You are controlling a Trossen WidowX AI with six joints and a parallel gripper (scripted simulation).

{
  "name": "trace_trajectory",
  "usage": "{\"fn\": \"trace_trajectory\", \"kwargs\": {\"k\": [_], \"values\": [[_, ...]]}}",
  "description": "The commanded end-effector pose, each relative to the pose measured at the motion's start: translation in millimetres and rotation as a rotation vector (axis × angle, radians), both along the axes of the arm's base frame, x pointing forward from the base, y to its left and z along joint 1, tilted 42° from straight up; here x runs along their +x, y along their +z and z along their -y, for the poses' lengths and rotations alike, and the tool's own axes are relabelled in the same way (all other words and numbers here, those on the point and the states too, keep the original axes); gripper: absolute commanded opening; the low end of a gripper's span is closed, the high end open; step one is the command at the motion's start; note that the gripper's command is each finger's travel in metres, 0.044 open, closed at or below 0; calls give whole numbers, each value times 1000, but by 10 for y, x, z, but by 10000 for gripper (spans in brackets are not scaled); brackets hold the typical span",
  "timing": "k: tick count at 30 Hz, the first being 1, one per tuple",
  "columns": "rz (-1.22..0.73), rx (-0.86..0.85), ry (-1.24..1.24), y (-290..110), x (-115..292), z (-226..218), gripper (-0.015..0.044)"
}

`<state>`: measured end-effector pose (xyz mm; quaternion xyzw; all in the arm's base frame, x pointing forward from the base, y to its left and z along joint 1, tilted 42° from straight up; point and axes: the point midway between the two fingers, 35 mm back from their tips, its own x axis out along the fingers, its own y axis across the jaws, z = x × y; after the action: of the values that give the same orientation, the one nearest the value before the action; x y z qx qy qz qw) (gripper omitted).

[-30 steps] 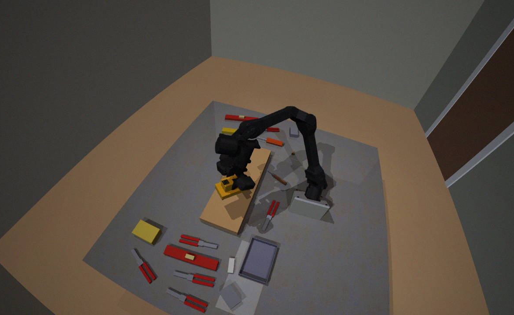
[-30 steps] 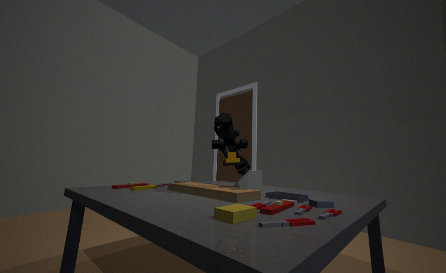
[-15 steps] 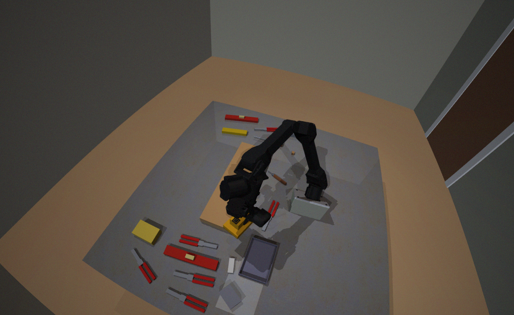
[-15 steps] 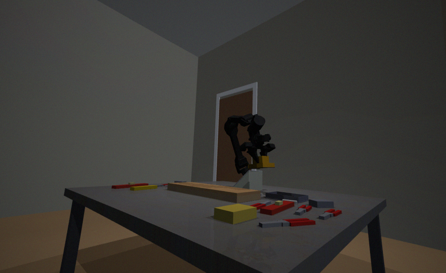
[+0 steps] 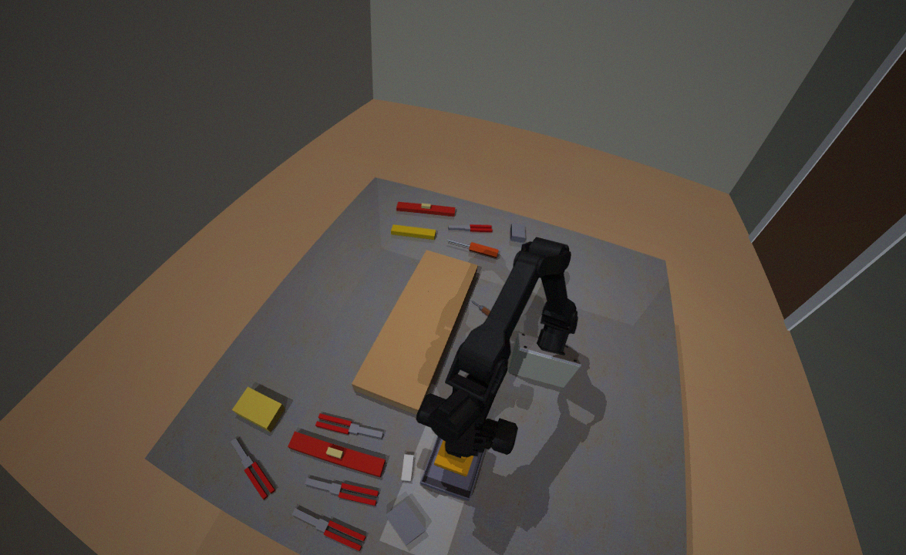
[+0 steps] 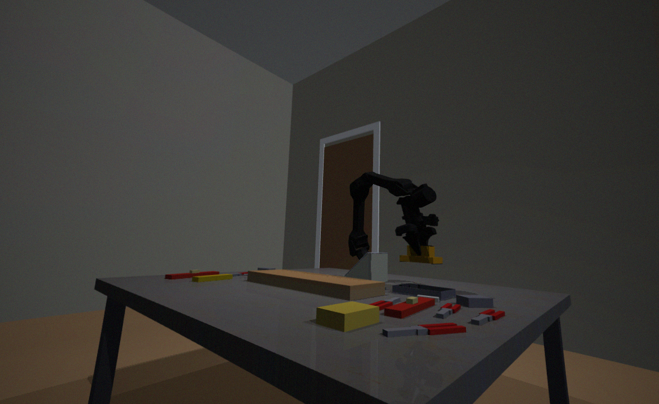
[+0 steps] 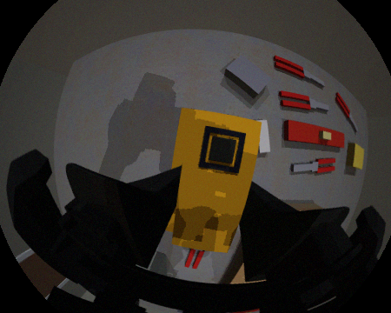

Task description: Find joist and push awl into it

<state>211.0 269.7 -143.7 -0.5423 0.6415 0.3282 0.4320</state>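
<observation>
Gripper (image 6: 418, 246) is hanging above the tray (image 5: 431, 482), near the middle of the tabletop's (image 6: 251, 321) front part. Jaws are clamping half-closed on the stud finder (image 7: 215, 180), gripping its narrow rear end. It is looking like a rigid, light, smooth-sided block; side grip seems adequate.

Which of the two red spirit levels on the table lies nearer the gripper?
The wider red level beside the pliers, left of the tray, below the gripper holding the stud finder. The slim one lies beyond the panel's far end.
</observation>
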Motion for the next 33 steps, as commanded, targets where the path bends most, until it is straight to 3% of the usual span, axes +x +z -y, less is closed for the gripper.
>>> {"fn": "trace_trajectory", "kwargs": {"k": [1,33], "values": [[-12,7,17,-54,-47,-44,0],[-11,5,17,-568,-79,364,0]]}}
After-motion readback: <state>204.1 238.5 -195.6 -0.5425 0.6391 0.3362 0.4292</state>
